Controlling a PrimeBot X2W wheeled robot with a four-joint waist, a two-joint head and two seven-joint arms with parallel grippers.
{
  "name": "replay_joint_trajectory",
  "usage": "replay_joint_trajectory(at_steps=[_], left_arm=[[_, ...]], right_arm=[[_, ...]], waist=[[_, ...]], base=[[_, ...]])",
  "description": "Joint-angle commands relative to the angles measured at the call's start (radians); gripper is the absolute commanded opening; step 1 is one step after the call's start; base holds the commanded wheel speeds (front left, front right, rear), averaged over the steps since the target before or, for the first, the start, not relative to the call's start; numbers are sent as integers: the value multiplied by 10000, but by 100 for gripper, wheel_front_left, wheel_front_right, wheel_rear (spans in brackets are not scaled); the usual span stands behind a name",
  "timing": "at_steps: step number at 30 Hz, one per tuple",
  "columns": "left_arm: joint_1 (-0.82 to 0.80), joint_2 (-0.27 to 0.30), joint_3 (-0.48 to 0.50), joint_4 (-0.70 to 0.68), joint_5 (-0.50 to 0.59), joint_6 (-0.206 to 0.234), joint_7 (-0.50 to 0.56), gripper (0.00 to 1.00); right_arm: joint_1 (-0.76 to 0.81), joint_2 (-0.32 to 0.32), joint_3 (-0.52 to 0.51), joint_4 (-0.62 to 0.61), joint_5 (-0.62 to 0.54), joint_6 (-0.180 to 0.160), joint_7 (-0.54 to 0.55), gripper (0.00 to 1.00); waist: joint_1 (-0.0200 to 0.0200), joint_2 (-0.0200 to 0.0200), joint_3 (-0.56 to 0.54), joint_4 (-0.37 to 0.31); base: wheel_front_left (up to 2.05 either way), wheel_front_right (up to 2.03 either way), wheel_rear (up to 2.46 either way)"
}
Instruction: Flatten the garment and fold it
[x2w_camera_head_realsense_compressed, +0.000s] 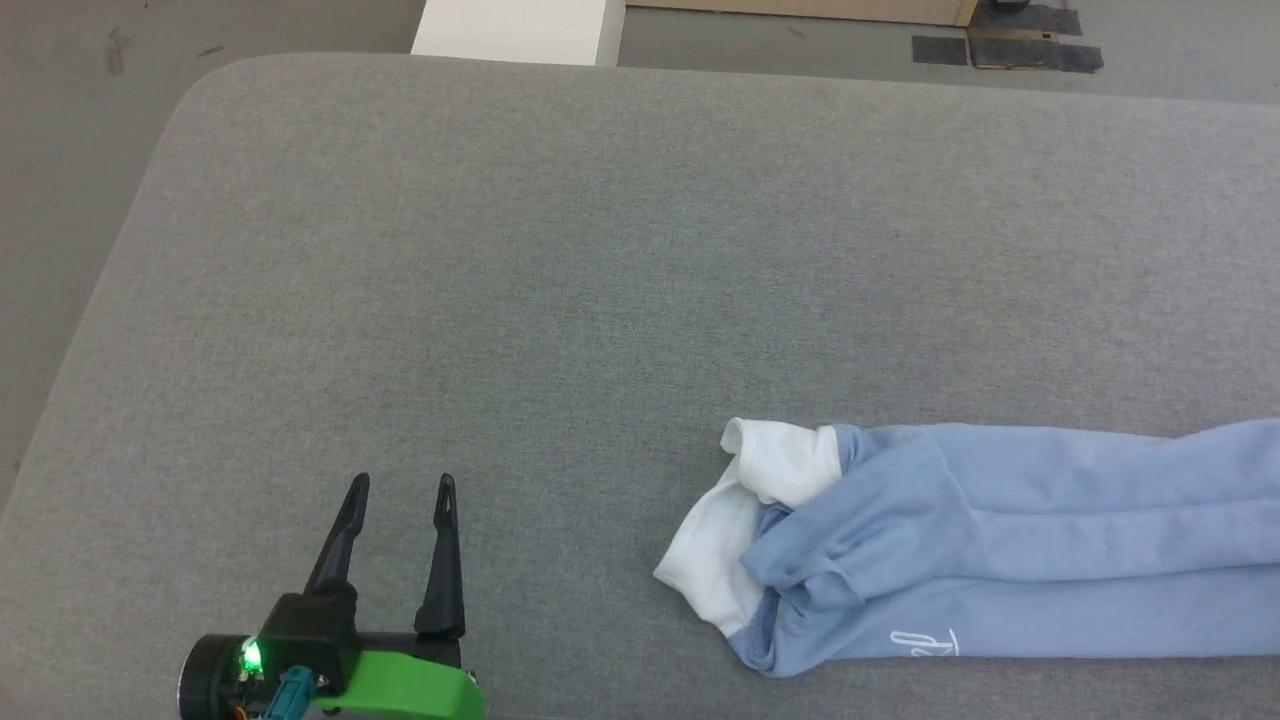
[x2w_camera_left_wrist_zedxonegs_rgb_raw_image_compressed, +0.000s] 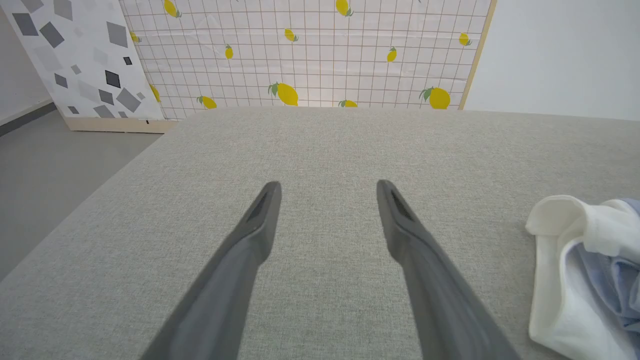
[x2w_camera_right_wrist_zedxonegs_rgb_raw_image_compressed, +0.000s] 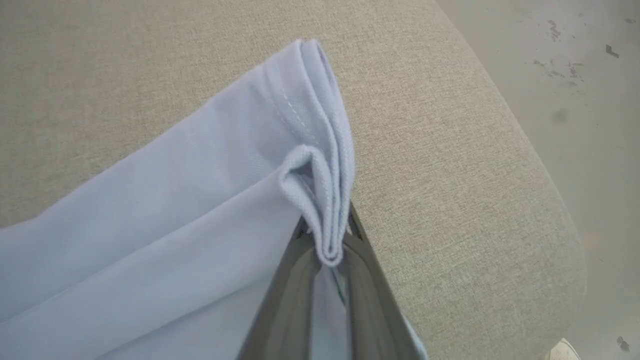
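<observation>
Before you is a wide grey cloth-covered desk with rounded corners, and behind it stands a panel printed with lemons. The garment lies on the near right part of the desk, drawn out into a long narrow bundle, not flat. Its white collar is crumpled at the end toward the middle. Your right gripper has its fingers pressed together on the doubled hem at the other end, near the desk's rounded corner, with the floor just beyond. Your left gripper is over bare desk, fingers spread wide, holding nothing, well apart from the collar.

The danger, I think, is this: if you pull with the right arm alone, the whole bundle may slide toward the edge instead of opening. The pinch takes only a thin fold, so a quick pull could let it slip out.
</observation>
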Motion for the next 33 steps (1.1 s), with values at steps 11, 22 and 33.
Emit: replay_joint_trajectory(at_steps=[11,22,33], left_arm=[[-1,57,113,10,-103,184,-15,100],[-36,-61,34,3,-221,206,-29,100],[-217,-260,-84,173,-314,201,-43,100]], right_arm=[[1023,1336,2967,-4053,2444,-17,1826,0],[1169,1403,6115,-6477,3248,-17,3506,0],[127,1359,8527,-5242,2857,-17,3951,0]], waist=[[0,0,-350,-178],[0,0,-195,417],[0,0,-80,973]], base=[[0,0,0],[0,0,0],[0,0,0]])
